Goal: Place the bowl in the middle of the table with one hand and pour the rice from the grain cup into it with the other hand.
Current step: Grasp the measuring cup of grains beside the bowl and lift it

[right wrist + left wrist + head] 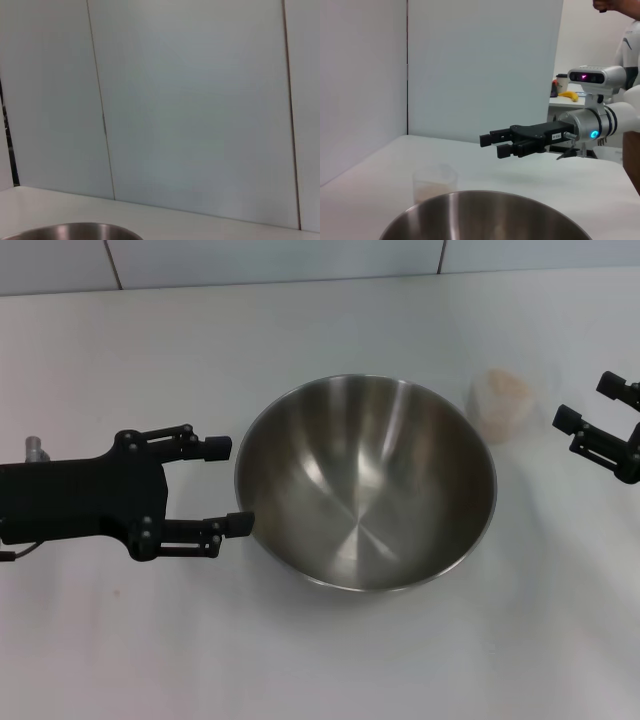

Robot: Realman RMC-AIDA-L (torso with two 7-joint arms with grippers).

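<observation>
The steel bowl (365, 490) stands empty near the middle of the white table (300, 340). My left gripper (228, 486) is open just beside the bowl's left rim, with nothing in it. The clear grain cup (500, 405) stands upright to the right of the bowl's far rim, about half full of rice (503, 383). My right gripper (586, 402) is open and empty a little to the right of the cup, apart from it. The left wrist view shows the bowl's rim (485, 200), the cup (435, 182) and my right gripper (495, 144) beyond them. The right wrist view shows only the bowl's rim (75, 230).
A pale panelled wall (300, 260) closes the table's far edge. Bare tabletop lies in front of the bowl and on both sides. Behind my right arm the left wrist view shows a counter with a banana (569, 94) and a person (627, 45).
</observation>
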